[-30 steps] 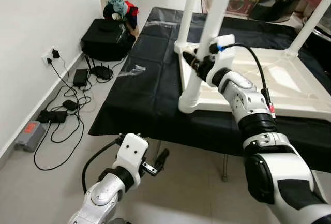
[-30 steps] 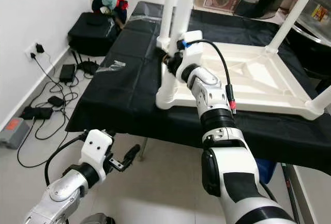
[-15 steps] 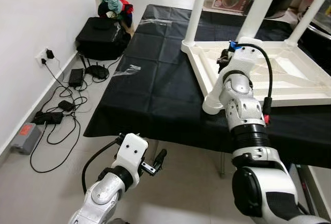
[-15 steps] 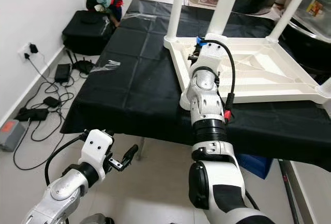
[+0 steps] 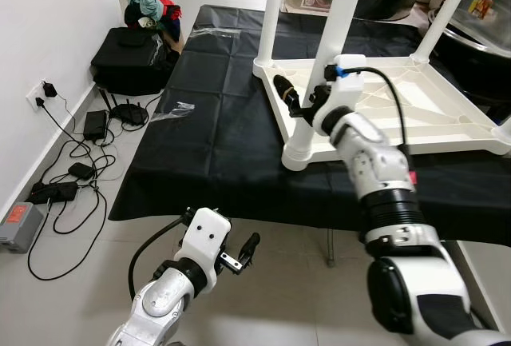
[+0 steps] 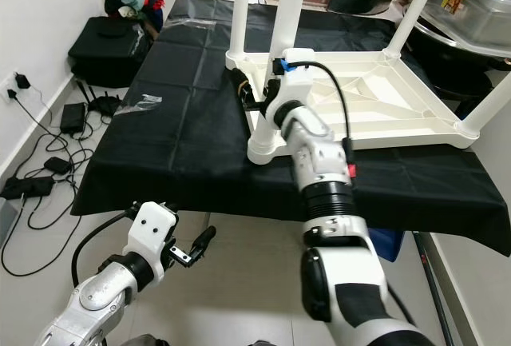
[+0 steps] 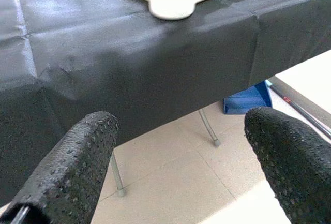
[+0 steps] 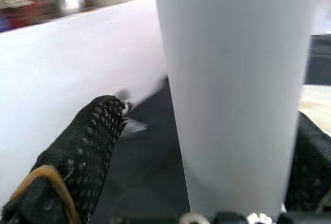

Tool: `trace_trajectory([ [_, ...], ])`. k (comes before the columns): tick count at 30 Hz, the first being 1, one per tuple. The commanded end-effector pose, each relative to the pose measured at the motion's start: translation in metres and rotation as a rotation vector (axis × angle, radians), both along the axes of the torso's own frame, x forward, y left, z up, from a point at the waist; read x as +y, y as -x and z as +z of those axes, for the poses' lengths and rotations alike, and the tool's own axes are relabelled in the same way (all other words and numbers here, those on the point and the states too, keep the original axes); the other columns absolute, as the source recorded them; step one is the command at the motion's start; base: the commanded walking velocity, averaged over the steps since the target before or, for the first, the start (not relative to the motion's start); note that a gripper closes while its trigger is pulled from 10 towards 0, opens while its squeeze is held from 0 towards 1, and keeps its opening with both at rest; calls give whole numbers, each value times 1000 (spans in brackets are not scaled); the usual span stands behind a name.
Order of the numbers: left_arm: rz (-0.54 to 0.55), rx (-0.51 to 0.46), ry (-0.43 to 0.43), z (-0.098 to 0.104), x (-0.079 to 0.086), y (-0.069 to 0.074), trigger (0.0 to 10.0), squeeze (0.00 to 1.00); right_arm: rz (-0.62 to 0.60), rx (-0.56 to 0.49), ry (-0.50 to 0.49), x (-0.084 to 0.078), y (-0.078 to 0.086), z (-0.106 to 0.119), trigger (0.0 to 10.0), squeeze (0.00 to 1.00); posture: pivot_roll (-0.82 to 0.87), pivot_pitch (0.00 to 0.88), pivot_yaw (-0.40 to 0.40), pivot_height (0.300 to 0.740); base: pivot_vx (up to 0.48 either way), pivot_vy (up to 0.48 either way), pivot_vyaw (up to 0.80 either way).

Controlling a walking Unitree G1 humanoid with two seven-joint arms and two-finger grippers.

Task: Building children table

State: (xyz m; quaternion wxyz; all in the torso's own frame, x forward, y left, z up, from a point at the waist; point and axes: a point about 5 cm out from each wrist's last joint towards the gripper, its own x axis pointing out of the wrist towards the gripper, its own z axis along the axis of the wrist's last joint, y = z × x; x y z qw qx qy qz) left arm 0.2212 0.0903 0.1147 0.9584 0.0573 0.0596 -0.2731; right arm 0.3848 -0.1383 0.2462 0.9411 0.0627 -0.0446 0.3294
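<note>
A white children's table (image 5: 415,114) lies upside down on the black-covered table (image 5: 223,146), its white legs pointing up. My right gripper (image 5: 307,94) is at the near-left leg (image 5: 323,50), a little above the leg's base. It stands open with the leg (image 8: 238,89) between its fingers. One finger (image 8: 98,131) stands clear of the leg; the other sits at its far edge. My left gripper (image 5: 239,254) hangs low in front of the table edge, open and holding nothing (image 7: 181,123).
A black bag (image 5: 132,58) with a clothes pile (image 5: 148,6) lies on the floor at the left, beside cables and adapters (image 5: 72,174) along the wall. A plastic wrapper (image 5: 176,109) rests on the cloth. A blue box (image 7: 248,97) sits under the table.
The head camera has shifted, so the whole scene sits differently. My right forearm has swung from upright to slanting while its gripper stays at the leg. The left arm is unchanged.
</note>
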Motion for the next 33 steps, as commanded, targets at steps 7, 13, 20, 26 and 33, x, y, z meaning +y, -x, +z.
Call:
trace_trajectory([
  [7, -35, -4, 24, 0, -4, 4, 10000, 0, 422, -34, 50, 13, 23, -1, 10000, 1000, 169, 58, -107, 740, 0, 0, 0],
  [13, -34, -1, 25, 0, -4, 4, 10000, 0, 450, -16, 107, 15, 23, -8, 10000, 0, 171, 59, -108, 740, 0, 0, 0],
  [20, -36, 2, 24, 0, -3, 4, 10000, 0, 655, 10, 87, 18, 39, -12, 10000, 0, 172, 60, -108, 740, 0, 0, 0],
  [26, -38, -2, 22, 0, -3, 3, 10000, 0, 530, 0, 164, 15, 23, -13, 0, 0, 172, 62, -107, 740, 0, 0, 0],
  [33, -43, -1, 22, 0, -3, 3, 10000, 0, 125, -4, 180, 2, -7, -8, 0, 0, 169, 63, -105, 740, 0, 0, 0],
])
